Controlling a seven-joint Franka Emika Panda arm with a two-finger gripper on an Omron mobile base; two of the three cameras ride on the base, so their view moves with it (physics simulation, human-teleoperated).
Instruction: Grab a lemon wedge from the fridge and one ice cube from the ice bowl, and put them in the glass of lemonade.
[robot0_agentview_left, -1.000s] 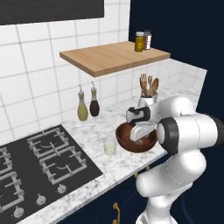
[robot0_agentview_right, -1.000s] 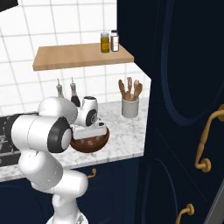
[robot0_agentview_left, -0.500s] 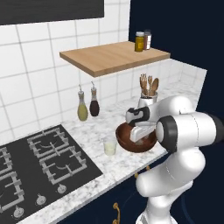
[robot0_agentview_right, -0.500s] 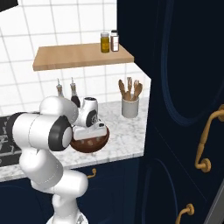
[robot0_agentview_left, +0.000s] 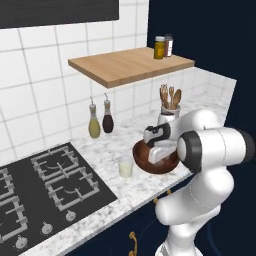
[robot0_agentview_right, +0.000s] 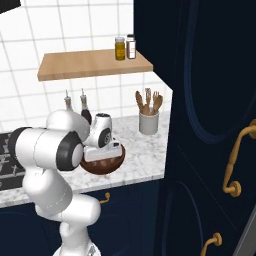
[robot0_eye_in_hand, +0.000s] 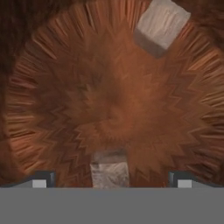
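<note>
My gripper (robot0_eye_in_hand: 112, 180) hangs open inside the ice bowl (robot0_eye_in_hand: 65, 109), a wide dark-brown wooden bowl. One pale ice cube (robot0_eye_in_hand: 109, 168) lies between the two fingertips (robot0_eye_in_hand: 43, 179), apart from both. A second ice cube (robot0_eye_in_hand: 161, 26) rests near the bowl's far wall. On the marble counter, the ice bowl (robot0_agentview_left: 142, 161) sits under my hand (robot0_agentview_left: 159, 150), and the glass of lemonade (robot0_agentview_left: 125, 167) stands just left of it. From the other side, the hand (robot0_agentview_right: 102, 150) covers most of the bowl (robot0_agentview_right: 102, 166). The lemon wedge and the fridge are out of view.
A white crock of wooden utensils (robot0_agentview_left: 169, 107) stands behind the bowl. Two spouted bottles (robot0_agentview_left: 100, 120) stand against the tiled wall under a wooden shelf (robot0_agentview_left: 125, 65). A black gas hob (robot0_agentview_left: 40, 185) lies to the left. Navy cabinets with gold handles (robot0_agentview_right: 235, 170) rise on the right.
</note>
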